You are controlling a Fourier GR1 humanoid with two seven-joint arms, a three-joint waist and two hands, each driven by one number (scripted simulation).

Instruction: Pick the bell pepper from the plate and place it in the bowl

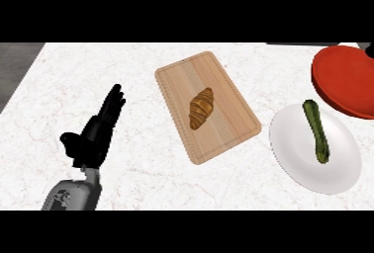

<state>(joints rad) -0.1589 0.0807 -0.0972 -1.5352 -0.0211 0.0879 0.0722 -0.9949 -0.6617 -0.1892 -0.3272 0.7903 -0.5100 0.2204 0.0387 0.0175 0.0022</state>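
Observation:
A white plate (296, 150) lies at the right of the counter. On it rests a long, thin green vegetable (317, 130), lying lengthwise and looking more like a zucchini than a bell pepper. Behind the plate, at the far right, a red bowl (345, 79) is partly cut off by the view's edge. My left hand (96, 131) rests at the lower left with straight fingers pointing up, far from the plate and holding nothing. My right hand only just shows at the far right edge.
A wooden cutting board (219, 79) lies in the middle of the white marble counter, with a brown croissant (202, 108) on it. The counter's left edge runs along a dark floor at the upper left.

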